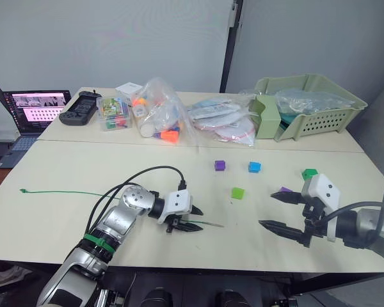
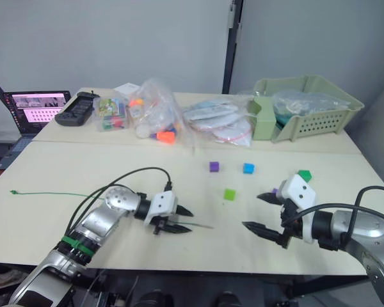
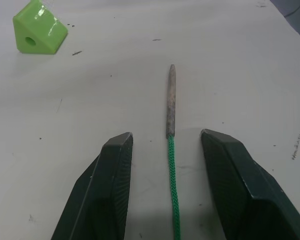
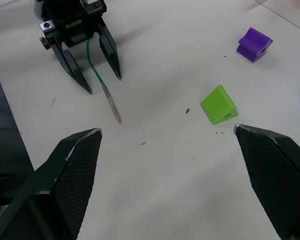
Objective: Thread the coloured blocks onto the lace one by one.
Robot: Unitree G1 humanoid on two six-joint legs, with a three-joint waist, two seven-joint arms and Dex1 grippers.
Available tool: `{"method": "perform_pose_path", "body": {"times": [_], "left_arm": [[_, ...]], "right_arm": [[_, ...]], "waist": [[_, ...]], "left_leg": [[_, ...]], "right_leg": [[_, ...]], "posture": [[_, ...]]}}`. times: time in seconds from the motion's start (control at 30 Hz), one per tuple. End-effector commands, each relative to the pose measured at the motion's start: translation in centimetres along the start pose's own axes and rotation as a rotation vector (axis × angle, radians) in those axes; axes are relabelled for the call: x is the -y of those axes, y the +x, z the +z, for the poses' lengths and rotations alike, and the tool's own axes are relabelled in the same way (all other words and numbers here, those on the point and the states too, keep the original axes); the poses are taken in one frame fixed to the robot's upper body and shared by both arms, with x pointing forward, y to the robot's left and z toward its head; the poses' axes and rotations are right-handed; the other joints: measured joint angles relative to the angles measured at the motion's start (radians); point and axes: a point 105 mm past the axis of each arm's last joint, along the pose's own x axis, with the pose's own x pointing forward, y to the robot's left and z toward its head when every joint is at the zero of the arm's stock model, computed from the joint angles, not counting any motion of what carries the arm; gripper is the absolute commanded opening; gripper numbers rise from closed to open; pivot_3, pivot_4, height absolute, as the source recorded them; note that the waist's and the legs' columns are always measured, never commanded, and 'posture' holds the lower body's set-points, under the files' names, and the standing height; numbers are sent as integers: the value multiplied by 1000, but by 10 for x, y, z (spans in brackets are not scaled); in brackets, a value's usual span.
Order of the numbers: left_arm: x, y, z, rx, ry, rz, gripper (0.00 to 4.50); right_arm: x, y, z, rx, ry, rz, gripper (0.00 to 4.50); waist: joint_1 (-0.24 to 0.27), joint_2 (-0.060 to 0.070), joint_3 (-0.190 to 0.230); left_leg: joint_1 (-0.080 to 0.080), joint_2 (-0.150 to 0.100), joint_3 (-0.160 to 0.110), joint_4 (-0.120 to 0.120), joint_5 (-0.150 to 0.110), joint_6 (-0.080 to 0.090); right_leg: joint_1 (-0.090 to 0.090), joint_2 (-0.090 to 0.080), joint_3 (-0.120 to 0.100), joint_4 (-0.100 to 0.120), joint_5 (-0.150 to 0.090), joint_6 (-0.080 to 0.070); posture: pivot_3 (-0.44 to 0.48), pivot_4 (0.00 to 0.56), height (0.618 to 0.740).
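Note:
The lace [image 1: 64,192] lies across the table from the far left. Its stiff pale tip [image 3: 170,105] pokes out past my left gripper [image 1: 195,219], which is open and straddles the cord [image 3: 172,185] without touching it. A lime green block [image 1: 237,192] sits just beyond the tip. One purple block [image 1: 220,165] and a blue block [image 1: 254,167] lie further back. My right gripper [image 1: 267,210] is wide open at the right, well above the table, pointing toward the left gripper [image 4: 104,84]. Right behind it lie another purple block [image 1: 285,190] and a dark green block [image 1: 309,173].
Clear plastic bags of toys [image 1: 160,115] and a green basket [image 1: 320,115] line the far table. At the back left are a laptop [image 1: 35,109] and a black controller [image 1: 81,107]. The table's front edge runs just below both grippers.

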Motion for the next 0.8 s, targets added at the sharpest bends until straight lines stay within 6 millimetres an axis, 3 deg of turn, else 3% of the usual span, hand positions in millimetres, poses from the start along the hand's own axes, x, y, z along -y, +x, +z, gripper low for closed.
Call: {"method": "perform_pose_path", "body": {"times": [0.03,0.17,0.27,0.4,0.43,0.63,0.8], "left_arm": [[4,6,-1,12,7,-19,2309],[7,10,-3,14,1,-48,2309],[6,11,-6,-4,-7,-53,1524],[3,9,-10,-22,-25,-50,161],[3,9,-10,-20,-33,-50,14],[3,10,-7,-4,-39,-44,14],[-8,-4,20,95,-44,-8,14]], "right_arm": [[-1,-4,9,22,-35,-14,4500],[0,-3,9,19,-39,-18,4500],[0,-3,9,16,-42,-20,4500],[0,-3,8,10,-44,-23,4500],[0,-3,8,9,-44,-23,4500],[0,-4,8,7,-48,-24,4500],[2,-7,8,45,4,-62,4500]], "waist": [[0,0,0],[0,0,0],[0,0,0],[-2,0,0],[-2,0,0],[-2,1,0],[-3,1,0]], "left_leg": [[0,0,0,0,0,0],[0,0,0,0,0,0],[0,0,0,0,0,0],[0,0,-1,1,0,0],[0,0,-1,1,0,0],[1,0,-1,1,0,0],[0,0,-1,1,0,0]], "right_leg": [[0,0,0,0,0,0],[0,0,0,0,0,0],[0,0,0,0,0,0],[1,0,0,0,0,0],[1,0,0,0,0,0],[1,0,0,2,0,1],[0,0,0,2,0,1]], "posture": [[0,150,733],[0,150,733],[0,150,733],[0,150,733],[0,150,733],[0,150,733],[0,150,733]]}}
